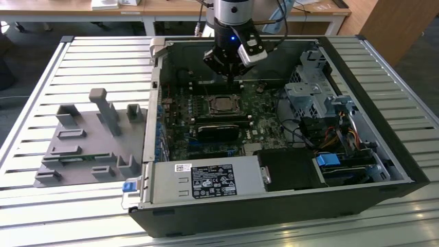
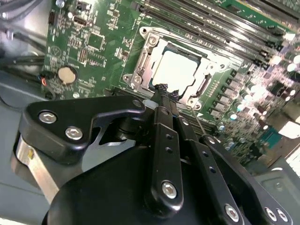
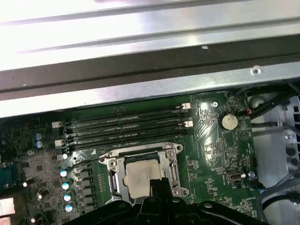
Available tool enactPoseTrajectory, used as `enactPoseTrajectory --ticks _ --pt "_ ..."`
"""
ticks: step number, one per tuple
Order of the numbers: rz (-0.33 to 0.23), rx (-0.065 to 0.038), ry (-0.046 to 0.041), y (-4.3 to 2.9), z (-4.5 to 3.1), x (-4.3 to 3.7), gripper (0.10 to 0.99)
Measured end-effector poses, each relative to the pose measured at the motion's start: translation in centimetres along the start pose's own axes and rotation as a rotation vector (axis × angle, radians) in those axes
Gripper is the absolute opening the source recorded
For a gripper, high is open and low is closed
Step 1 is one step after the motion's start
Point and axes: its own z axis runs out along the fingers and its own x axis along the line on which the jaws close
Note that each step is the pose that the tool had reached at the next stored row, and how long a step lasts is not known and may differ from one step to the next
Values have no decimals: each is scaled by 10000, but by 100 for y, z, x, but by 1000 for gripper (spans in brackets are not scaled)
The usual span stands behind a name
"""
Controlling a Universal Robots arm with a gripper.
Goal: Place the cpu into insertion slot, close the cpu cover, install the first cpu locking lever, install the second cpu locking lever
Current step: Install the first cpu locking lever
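Already cpu point(image 3: 140, 177) seated, cover point(image 3: 112, 180) seemingly down over it; gripper point(image 2: 164, 90) pinched together, tip at cover edge; lever point(image 3: 86, 162) looks unlatched, both levers left

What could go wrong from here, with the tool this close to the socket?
The tool has its tip right at the edge of the cpu, with the cpu cover framing the chip; a slip could scrape the chip's top or knock the cover. A thin locking lever stands free beside the tool and might snag on it or bend.
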Motion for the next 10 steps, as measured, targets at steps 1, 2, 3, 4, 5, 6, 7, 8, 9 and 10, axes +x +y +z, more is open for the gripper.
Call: enactPoseTrajectory --ticks 1,2,3,4,5,6,7,8,9,10 --pt "-70 -4 6 0 0 0 106" --pt "-105 -5 15 0 0 0 106" --pt "-135 -6 24 0 0 0 106" --pt "-178 -6 37 0 0 0 106" --pt "-233 -8 49 0 0 2 106" --pt "-285 -10 61 -1 0 8 106" --pt "-334 -11 76 -2 -1 14 106" --pt "-374 -11 93 -3 -1 23 106" --pt "-407 -10 111 -4 -2 29 106" --pt "-432 -8 126 -5 -2 31 106"
